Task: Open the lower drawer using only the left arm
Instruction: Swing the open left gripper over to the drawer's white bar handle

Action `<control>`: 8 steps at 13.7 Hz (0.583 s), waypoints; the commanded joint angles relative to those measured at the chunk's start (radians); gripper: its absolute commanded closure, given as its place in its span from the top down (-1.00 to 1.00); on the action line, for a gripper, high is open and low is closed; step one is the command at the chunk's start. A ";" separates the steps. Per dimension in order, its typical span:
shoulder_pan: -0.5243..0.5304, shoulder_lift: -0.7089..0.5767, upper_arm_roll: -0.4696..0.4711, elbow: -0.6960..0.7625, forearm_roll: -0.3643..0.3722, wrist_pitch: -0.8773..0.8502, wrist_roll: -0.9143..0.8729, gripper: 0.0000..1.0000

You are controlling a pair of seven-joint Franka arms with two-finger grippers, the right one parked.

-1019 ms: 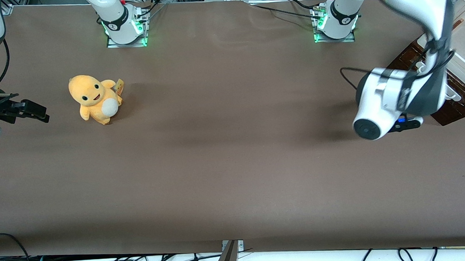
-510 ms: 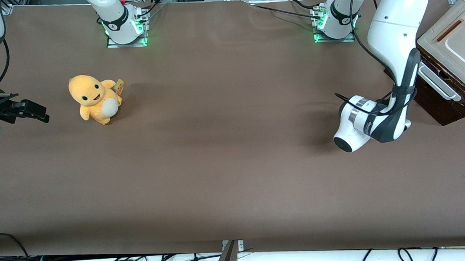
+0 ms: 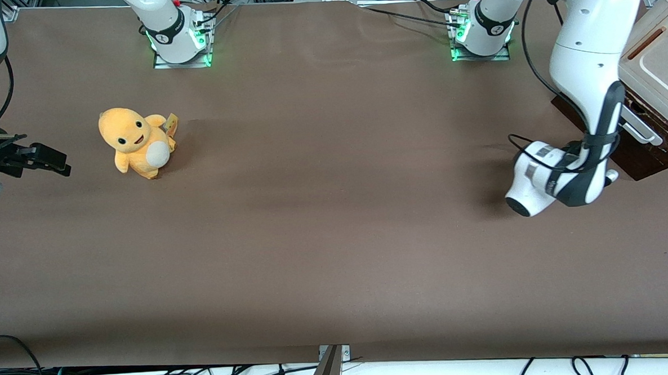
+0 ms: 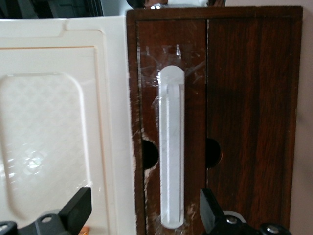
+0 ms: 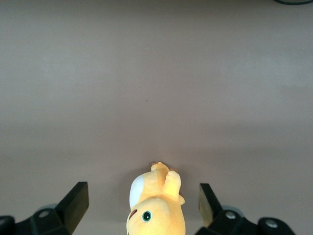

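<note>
Drawer looks shut — we hold our gripper in front of its handle, fingers apart; grasping and pulling remain.

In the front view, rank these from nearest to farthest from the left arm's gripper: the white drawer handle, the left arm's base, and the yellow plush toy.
The gripper, open, faces the drawer front at the working arm's end of the table.
1. White handle: on the dark drawer front, right by the gripper.
2. Left arm's base: farther from the front camera, green-lit.
3. Plush toy: toward the parked arm's end.
</note>
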 commanded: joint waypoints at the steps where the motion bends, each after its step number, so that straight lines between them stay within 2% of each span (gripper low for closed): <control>1: 0.031 -0.016 -0.012 -0.050 0.031 0.043 -0.005 0.93; 2: 0.035 -0.016 -0.012 -0.066 0.031 0.051 -0.006 0.92; 6: 0.089 -0.020 -0.014 -0.076 0.023 0.084 0.000 0.43; 8: 0.104 -0.020 -0.014 -0.078 0.022 0.094 0.000 0.32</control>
